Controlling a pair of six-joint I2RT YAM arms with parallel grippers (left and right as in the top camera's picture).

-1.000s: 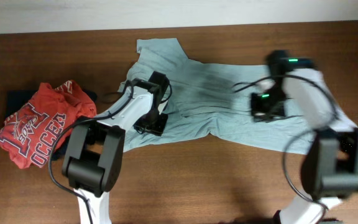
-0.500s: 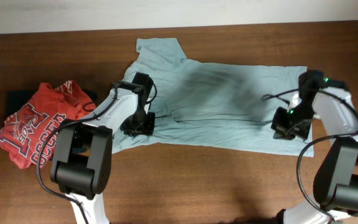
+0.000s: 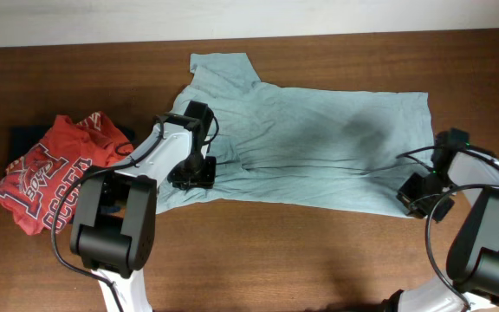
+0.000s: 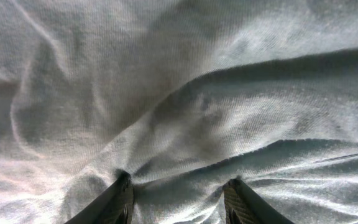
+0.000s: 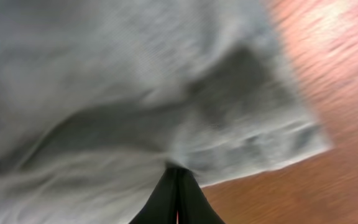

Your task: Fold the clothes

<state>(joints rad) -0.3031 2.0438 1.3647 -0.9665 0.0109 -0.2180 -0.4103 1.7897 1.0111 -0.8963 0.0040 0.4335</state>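
Brown surface (image 3: 319,251): right end effector (image 5: 178,173), shut and sweeping over the shirt (image 3: 319,139), has pulled it flat; left end effector (image 4: 180,186), spread, pins it

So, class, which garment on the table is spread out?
The pale grey-teal T-shirt. The red printed shirt lies crumpled in a heap over a dark garment.

Overhead, the light is even and the picture sharp; a soft dark shadow lies on the T-shirt (image 3: 366,130) toward its right end. The left wrist view is crisp, folds shaded dark. The right wrist view is blurred throughout, with pinkish glare on the bench (image 5: 328,56).
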